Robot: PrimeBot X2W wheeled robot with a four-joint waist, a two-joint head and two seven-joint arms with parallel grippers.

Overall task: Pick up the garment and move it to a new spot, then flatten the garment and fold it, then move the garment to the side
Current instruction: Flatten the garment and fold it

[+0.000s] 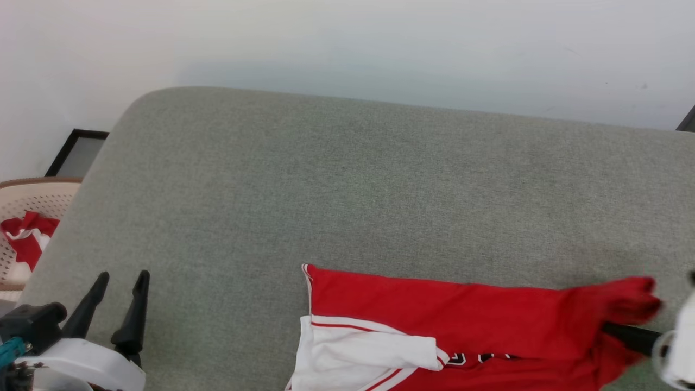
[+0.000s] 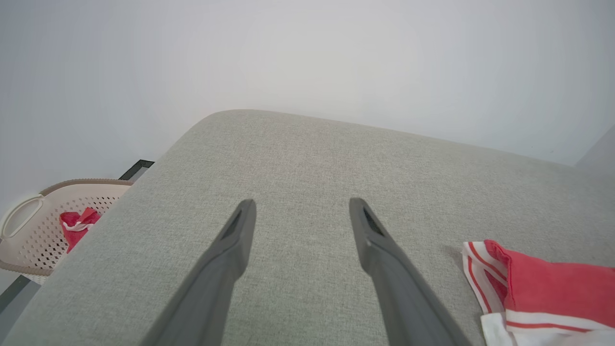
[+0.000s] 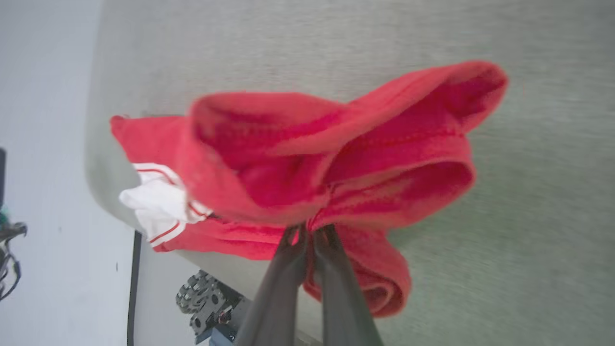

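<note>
The garment point(image 1: 434, 304) lies at five o'clock of the head view on the grey cushioned surface point(image 1: 326, 190), one end lifted, likely for folding over, by the right tool point(image 3: 307, 230) pinching its bunched hem, a grip the right wrist view shows clearest, while the left tool point(image 2: 302, 204) hovers spread and empty at seven o'clock.

Grey fabric surface point(image 1: 347, 190); red garment point(image 1: 434, 309) lying at near edge

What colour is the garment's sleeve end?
White, edged by thin red stripes, on the red garment. The head view shows the sleeve end best.
</note>
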